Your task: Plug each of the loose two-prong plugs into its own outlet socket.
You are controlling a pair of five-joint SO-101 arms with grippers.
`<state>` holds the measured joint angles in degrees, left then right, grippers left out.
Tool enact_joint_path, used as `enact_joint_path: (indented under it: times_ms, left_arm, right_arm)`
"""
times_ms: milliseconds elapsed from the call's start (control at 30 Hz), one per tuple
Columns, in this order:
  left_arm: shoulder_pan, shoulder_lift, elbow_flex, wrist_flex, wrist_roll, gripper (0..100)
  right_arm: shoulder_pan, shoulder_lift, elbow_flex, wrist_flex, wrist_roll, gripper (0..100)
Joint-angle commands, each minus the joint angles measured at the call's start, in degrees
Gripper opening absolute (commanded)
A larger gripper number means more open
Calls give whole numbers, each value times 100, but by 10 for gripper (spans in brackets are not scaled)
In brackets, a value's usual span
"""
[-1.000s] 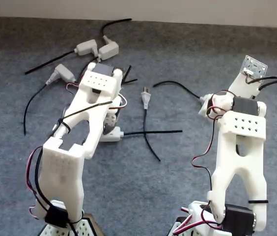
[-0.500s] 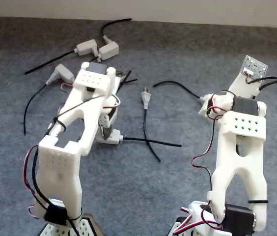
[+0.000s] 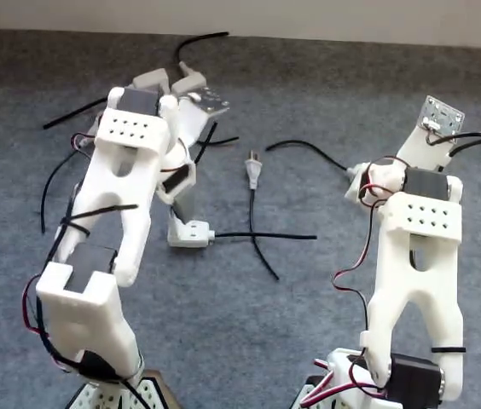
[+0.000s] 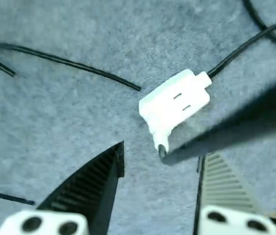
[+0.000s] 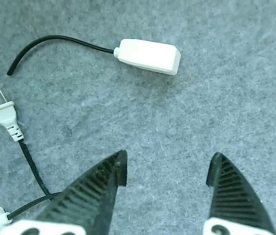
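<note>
A white outlet socket (image 4: 174,104) with two slots lies on the grey carpet just beyond my left gripper (image 4: 160,152), which hangs open above it without touching. The same socket (image 3: 189,232) lies below the raised left arm. A loose two-prong plug (image 3: 253,170) on a black cord lies mid-carpet. My right gripper (image 5: 170,156) is open over bare carpet, with a second white socket (image 5: 148,56) ahead of it and the plug (image 5: 3,115) off to one side.
Two more white cord ends (image 3: 172,83) lie at the far left near the wall. Black cords (image 3: 262,234) cross in the middle of the carpet. A dark blurred cable (image 4: 236,129) runs across the left wrist view.
The left arm has risen and its gripper has turned, still over the socket. That socket's cord shifted slightly. The right arm has stayed still.
</note>
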<state>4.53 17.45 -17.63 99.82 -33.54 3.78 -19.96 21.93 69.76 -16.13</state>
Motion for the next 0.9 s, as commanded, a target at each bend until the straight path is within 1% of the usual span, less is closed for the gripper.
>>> enact_joint_path:
  times_ms: [0,167,233,300,533,867]
  left_arm:
    - [13,-409,-13,62,-1415,252]
    - [66,-400,514,26,-3604,252]
    - [189,-391,734,0,-4088,252]
    - [330,-391,927,-290,-4105,252]
    - [567,-391,1842,-1846,-3815,252]
    - [646,-391,2949,-3147,-3780,249]
  right_arm:
    - [75,-242,-40,-101,35,261]
    - [75,-242,-40,-101,53,261]
    - [75,-242,-40,-101,62,261]
    - [75,-233,-40,-101,70,261]
    - [75,-215,-48,-101,70,261]
    - [75,-215,-57,-110,62,261]
